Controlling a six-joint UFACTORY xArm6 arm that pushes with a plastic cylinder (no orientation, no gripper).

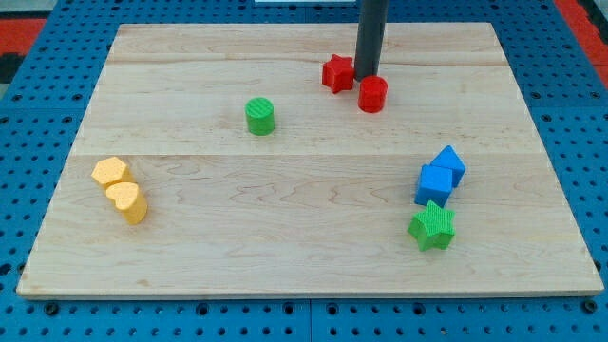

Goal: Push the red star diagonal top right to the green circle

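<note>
The red star [336, 73] lies near the view's top, right of centre. The green circle [259, 116] stands to its lower left, well apart from it. My tip [366, 77] rests on the board just right of the red star, between it and a red cylinder-like block [372, 94] that sits just below and right of the tip. The rod rises straight up out of the view's top.
Two yellow blocks [121, 189] sit together at the view's left. Two blue blocks [440, 174] and a green star [432, 226] sit at the lower right. The wooden board [304, 256] ends on a blue pegboard surround.
</note>
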